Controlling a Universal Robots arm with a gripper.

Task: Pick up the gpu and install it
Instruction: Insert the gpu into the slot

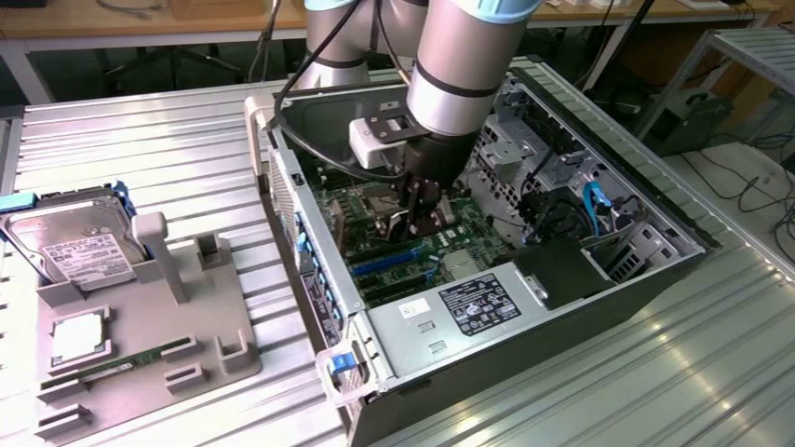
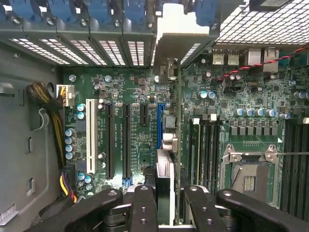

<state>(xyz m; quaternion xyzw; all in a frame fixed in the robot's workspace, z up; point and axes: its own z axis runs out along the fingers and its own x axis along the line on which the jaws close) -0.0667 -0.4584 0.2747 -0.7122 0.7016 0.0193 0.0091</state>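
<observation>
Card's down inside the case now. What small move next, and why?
Probably a short, straight press down. In the wrist view the gripper is shut on the gpu, which stands edge-on beside the blue slot with its bracket up at the rear openings. Whether it is seated I cannot tell, so press gently before any release.

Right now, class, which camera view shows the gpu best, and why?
The wrist view: the gpu stands edge-on between the gripper's fingers, its bracket reaching the case's rear slots. In the exterior view, the gripper hides most of it inside the computer case.
</observation>
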